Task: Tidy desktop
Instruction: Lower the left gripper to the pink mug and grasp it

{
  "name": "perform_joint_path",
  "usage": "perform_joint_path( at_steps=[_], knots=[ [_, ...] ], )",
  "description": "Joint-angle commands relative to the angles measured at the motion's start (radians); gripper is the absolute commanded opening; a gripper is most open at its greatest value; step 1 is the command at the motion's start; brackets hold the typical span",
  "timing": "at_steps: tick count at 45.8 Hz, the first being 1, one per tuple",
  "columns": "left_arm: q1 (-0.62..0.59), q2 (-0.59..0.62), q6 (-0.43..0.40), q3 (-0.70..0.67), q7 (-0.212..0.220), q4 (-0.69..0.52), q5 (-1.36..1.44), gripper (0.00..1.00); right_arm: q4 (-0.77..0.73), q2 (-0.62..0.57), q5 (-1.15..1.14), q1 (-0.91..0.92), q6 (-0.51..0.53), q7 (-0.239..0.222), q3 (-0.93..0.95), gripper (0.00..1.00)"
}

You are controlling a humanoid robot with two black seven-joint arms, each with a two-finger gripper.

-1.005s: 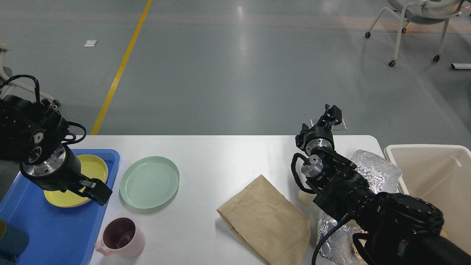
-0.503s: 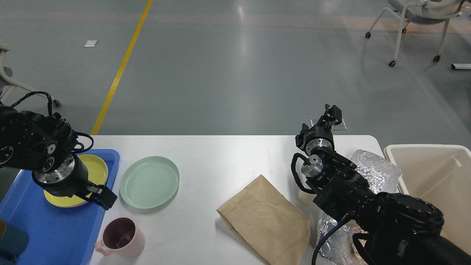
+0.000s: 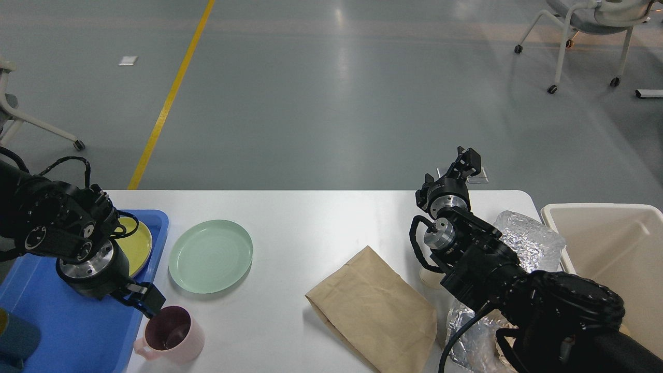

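The white desktop (image 3: 311,217) spans the view. A pale green plate (image 3: 211,256) lies on it left of centre. A pink cup (image 3: 168,334) with a dark inside stands at the front left. A flat brown paper bag (image 3: 375,311) lies right of centre, with crumpled silver foil (image 3: 528,241) beside it, partly behind my right arm. My left gripper (image 3: 144,302) is still raised at the blue tray's right edge, just over the pink cup's far rim; its fingers are dark and blend together. My right gripper (image 3: 465,158) is raised over the far right edge, fingers apart and empty.
A blue tray (image 3: 77,331) at the left holds a yellow plate (image 3: 135,243) and a dark teal cup (image 3: 15,339). A beige bin (image 3: 611,248) stands off the right end. A small pale object (image 3: 429,278) shows under my right arm. A chair (image 3: 585,31) stands far back.
My left arm has moved down and toward me, from over the yellow plate to the pink cup's rim. The right arm and the objects have not moved.
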Motion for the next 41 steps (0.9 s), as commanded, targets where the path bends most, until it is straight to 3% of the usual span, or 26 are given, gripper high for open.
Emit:
perform_joint_path(
  at_steps=[1, 17, 30, 33, 37, 41],
  knots=[
    [0.060, -0.025, 0.001, -0.026, 0.015, 0.048, 0.001, 1.00, 0.000, 0.000, 0.000, 0.000, 0.000, 0.000, 0.000, 1.00],
    [0.208, -0.088, 0.018, -0.109, 0.027, 0.177, 0.012, 1.00, 0.000, 0.002, 0.000, 0.000, 0.000, 0.000, 0.000, 1.00],
    [0.260, -0.093, 0.033, -0.160, 0.119, 0.188, 0.021, 0.98, 0.000, 0.002, 0.000, 0.000, 0.000, 0.000, 0.000, 1.00],
    [0.264, -0.094, 0.033, -0.160, 0.142, 0.188, 0.032, 0.88, 0.000, 0.002, 0.000, 0.000, 0.000, 0.000, 0.000, 1.00],
    [0.274, -0.094, 0.041, -0.161, 0.164, 0.189, 0.058, 0.67, 0.000, 0.002, 0.000, 0.000, 0.000, 0.000, 0.000, 1.00],
    [0.278, -0.094, 0.045, -0.160, 0.168, 0.189, 0.073, 0.53, 0.000, 0.002, 0.000, 0.002, 0.000, 0.000, 0.000, 1.00]
  ],
)
